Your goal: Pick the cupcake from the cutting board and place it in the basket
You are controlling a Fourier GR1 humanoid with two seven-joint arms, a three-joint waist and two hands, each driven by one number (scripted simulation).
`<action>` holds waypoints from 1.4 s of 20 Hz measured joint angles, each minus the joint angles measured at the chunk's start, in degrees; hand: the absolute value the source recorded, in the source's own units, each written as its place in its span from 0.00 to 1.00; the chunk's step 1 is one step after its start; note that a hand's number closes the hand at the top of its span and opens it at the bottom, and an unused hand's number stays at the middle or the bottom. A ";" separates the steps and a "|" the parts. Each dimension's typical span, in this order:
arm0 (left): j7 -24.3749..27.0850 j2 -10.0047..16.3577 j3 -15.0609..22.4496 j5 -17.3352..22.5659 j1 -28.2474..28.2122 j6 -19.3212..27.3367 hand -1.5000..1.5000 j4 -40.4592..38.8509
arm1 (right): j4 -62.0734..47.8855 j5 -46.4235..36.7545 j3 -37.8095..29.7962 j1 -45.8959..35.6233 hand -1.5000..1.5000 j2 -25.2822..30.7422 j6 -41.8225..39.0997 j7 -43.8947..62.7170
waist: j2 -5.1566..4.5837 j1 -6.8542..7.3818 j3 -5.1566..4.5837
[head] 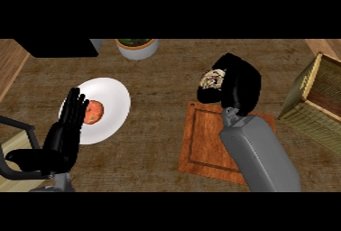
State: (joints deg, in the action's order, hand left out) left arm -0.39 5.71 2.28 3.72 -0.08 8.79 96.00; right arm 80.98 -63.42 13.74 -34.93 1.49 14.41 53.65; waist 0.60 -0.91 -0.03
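Cupcake (212,80) w/ pale frosting is off the cutting board (205,151), held in the right robot hand (241,82), whose fingers curl round it from the right side so only its left part shows. In the view it sits just past the board's far edge, over the brown counter (156,135); height above the surface can't be judged. Grey right forearm runs diagonally from the lower edge across the board's right half and covers that part of it. The board is a reddish wood rectangle w/ an inset groove line, lying slightly skewed at centre-right, nothing visible on its bare part. Basket (311,110), woven, tan, w/ a light rim, stands at the right edge, near the board's right side but apart from it, and well right of the cupcake. Left robot hand (65,131) shows at left, fingers straight and together, pointing up, holding nothing, its fingertips overlapping the left rim of a white plate (110,92). On the plate lies an orange-red round food item (93,112), type unclear. At the top edge are a white pot (138,50) w/ greenery and a dark block (57,47) at top left.
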 measured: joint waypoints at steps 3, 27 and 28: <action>-0.24 0.40 -0.51 0.24 0.26 -0.36 0.50 -0.11 | 9.71 -1.76 1.02 -0.51 1.00 -0.42 -3.49 4.00 | 0.02 -0.12 0.00; -0.46 -0.62 -0.62 -0.44 0.47 -0.76 0.50 0.44 | 37.89 -1.86 -19.97 9.78 1.00 9.95 -28.80 3.72 | -0.47 0.50 0.02; -0.23 -0.75 -0.53 -0.51 0.22 -0.88 0.50 0.24 | 38.23 -1.39 -21.21 10.51 1.00 10.40 -28.92 3.27 | -0.48 0.55 0.03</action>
State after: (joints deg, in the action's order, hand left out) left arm -0.62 4.96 1.75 3.21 0.14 7.90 96.24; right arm 119.21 -64.80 -7.47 -24.42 11.90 -14.51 56.92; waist 0.12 -0.36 -0.01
